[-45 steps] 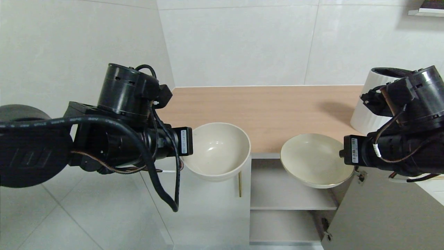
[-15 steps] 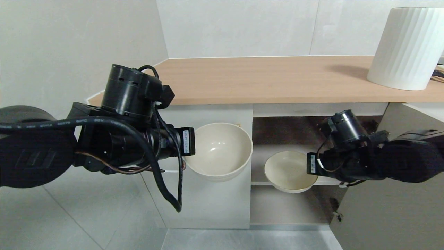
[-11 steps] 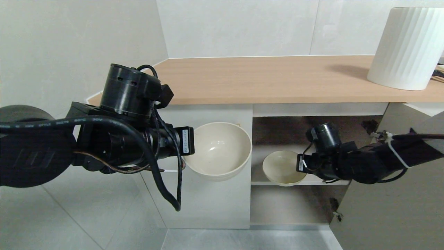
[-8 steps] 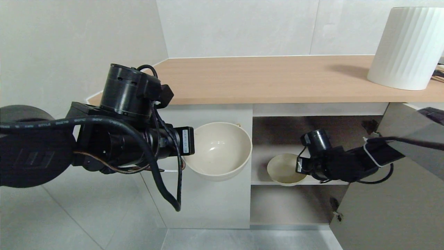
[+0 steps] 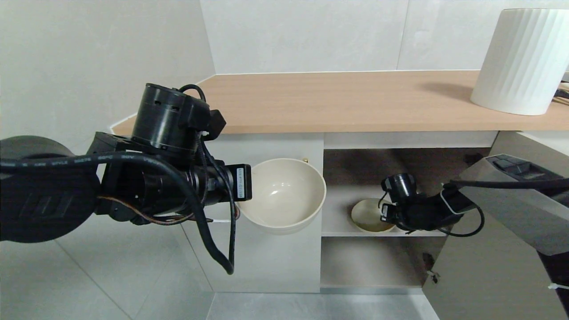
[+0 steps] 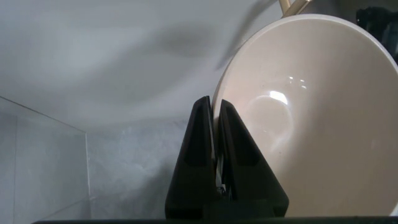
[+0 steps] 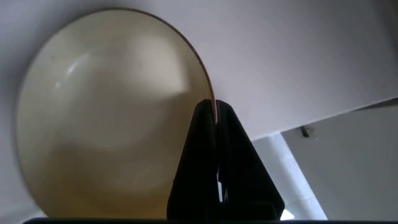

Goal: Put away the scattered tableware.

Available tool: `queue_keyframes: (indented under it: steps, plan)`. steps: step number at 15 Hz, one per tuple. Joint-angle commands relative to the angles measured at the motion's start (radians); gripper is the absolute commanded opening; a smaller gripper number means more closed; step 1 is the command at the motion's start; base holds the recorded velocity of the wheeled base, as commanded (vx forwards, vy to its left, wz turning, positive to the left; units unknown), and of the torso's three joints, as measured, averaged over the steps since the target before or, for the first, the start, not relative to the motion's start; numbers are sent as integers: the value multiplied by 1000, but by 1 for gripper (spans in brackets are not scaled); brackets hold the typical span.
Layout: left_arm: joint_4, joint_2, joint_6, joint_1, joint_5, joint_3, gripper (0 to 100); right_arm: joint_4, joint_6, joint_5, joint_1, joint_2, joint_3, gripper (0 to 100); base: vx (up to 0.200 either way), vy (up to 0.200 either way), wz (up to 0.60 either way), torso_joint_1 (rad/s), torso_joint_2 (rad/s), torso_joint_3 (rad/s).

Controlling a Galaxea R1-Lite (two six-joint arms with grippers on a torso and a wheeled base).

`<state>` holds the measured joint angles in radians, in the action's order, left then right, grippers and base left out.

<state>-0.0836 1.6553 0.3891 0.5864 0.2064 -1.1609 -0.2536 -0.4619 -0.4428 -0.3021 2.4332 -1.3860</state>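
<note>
Head view: my right pincer (image 5: 385,214) is clenching the shallow dish (image 5: 368,216) by its rim, holding it low at the cabinet shelf (image 5: 337,218); my left pincer (image 5: 244,184) is gripping the deep bowl (image 5: 284,195), hanging left of the opening.

A kitchen corner with pale, glossy tiled walls (image 5: 306,35). A light wooden desk (image 5: 346,102) runs along the back wall, with a tall white ribbed container (image 5: 520,62) at its right end. Beneath it stands a white cabinet (image 5: 400,140). Its left door (image 5: 275,262) is closed and its right door (image 5: 480,275) hangs open, showing a white shelf (image 5: 335,213). The floor (image 5: 111,284) is pale grey tile.
</note>
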Motion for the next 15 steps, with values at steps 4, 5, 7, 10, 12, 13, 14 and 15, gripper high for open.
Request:
queue_keyframes:
  steps: [4, 5, 7, 10, 12, 13, 14, 15]
  plan:
    - [1, 1, 0, 4, 1, 0, 0, 2, 2, -25, 9, 58, -54, 0, 0, 0, 0, 0, 0, 0]
    - [1, 1, 0, 4, 1, 0, 0, 2, 0, -25, 9, 64, -65, 0, 0, 0, 0, 0, 0, 0]
    - [1, 1, 0, 6, 1, 0, 0, -1, -3, -33, 15, 75, -93, 0, 0, 0, 0, 0, 0, 0]
    - [1, 3, 0, 7, 1, 0, 0, -1, -4, -53, 17, 84, -108, 0, 0, 0, 0, 0, 0, 0]
    - [1, 6, 0, 7, 1, 0, 0, -1, -4, -53, 17, 84, -108, 0, 0, 0, 0, 0, 0, 0]
    - [1, 6, 0, 7, 1, 0, 0, -3, -4, -53, 17, 84, -110, 0, 0, 0, 0, 0, 0, 0]
    - [1, 6, 0, 7, 1, 0, 0, -3, -6, -53, 17, 84, -111, 100, 0, 0, 0, 0, 0, 0]
    - [1, 6, -1, 7, 1, 0, 0, -3, -9, -53, 17, 84, -119, 100, 0, 0, 0, 0, 0, 0]
